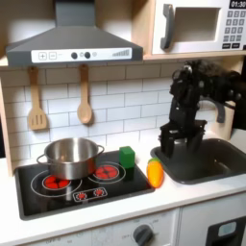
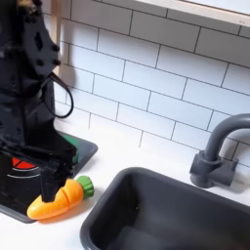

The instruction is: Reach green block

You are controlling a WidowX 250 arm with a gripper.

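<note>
The small green block (image 1: 126, 156) sits on the back right corner of the black stovetop (image 1: 135, 182), beside the steel pot (image 1: 69, 157). An orange carrot toy (image 1: 154, 171) lies just off the stove's right edge in the first exterior view. My gripper (image 1: 171, 146) hangs pointing down over the left rim of the sink (image 1: 207, 165), to the right of the block and apart from it. In the second exterior view the gripper (image 2: 56, 184) is low over the carrot (image 2: 59, 200), its jaws apart and empty. The arm hides the block there.
A wooden spatula (image 1: 36, 115) and spoon (image 1: 85, 106) hang on the tiled wall under the range hood (image 1: 72, 43). A microwave (image 1: 197, 27) sits above the sink. A grey faucet (image 2: 210, 156) stands behind the dark sink basin (image 2: 156, 210).
</note>
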